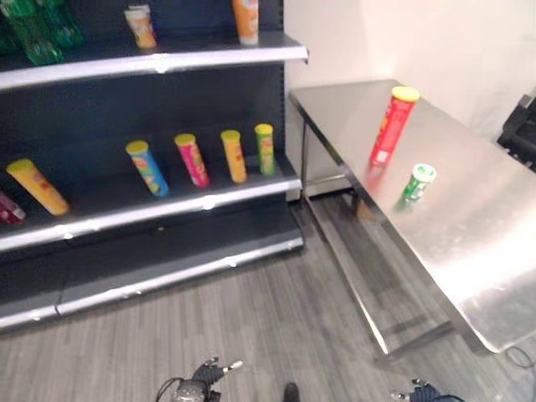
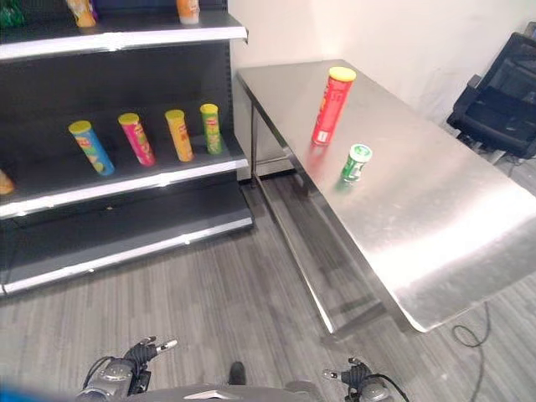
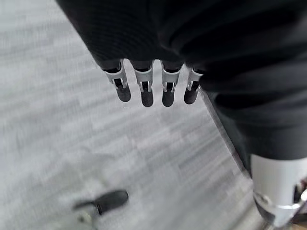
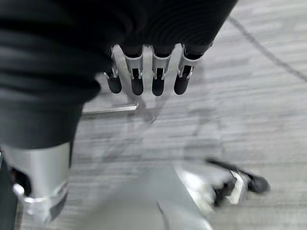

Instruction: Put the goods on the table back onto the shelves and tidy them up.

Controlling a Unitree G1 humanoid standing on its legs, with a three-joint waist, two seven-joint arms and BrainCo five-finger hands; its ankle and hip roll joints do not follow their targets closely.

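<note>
Goods left to shelve: a red tube (image 2: 332,106) and a small green can (image 2: 355,162) are both standing on the steel table (image 2: 435,226), the can just beside the tube on the nearer side.
Long axis: both are standing upright, lids pointing up; the tube is the tall one, the can is short.
Direction from the hands: both goods are lying ahead and to the right, well apart from either hand.
Nearer hand: the right hand (image 2: 362,383), hanging low at the right, is sitting closer to the table.
Right hand state: fingers (image 4: 136,76) are hanging straight and relaxed, holding nothing.
Left hand state: the left hand (image 2: 138,358) is hanging low too, fingers (image 3: 146,91) loose and empty.
Destination: the dark shelves (image 1: 209,202) are standing to the left, already carrying a row of upright tubes (image 1: 192,159).
</note>
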